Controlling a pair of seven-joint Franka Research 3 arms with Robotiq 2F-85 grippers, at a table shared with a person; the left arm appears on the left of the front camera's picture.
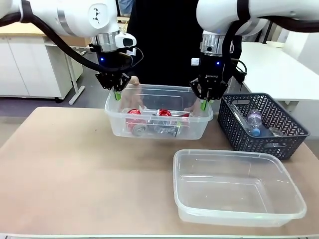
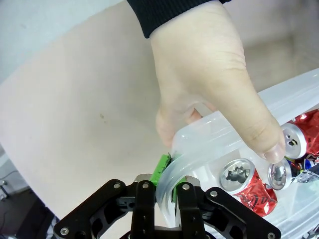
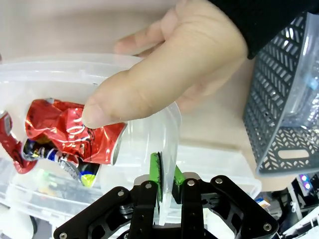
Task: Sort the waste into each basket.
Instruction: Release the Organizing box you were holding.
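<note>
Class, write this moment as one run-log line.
left gripper: clamps can tub rim | right gripper: clamps its other end | person's hands: hold both ends | cans: inside it

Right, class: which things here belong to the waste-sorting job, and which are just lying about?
Job: crushed red cans, bottles, far tub, empty near tub, grey lattice basket (holds the bottles).
Lying about: white cabinet.

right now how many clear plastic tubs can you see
2. The far tub, mid-table, holds crushed red cans, its rim between the pads of the left gripper and the right gripper. The near tub, front right, is empty. None seems hidden.
</note>
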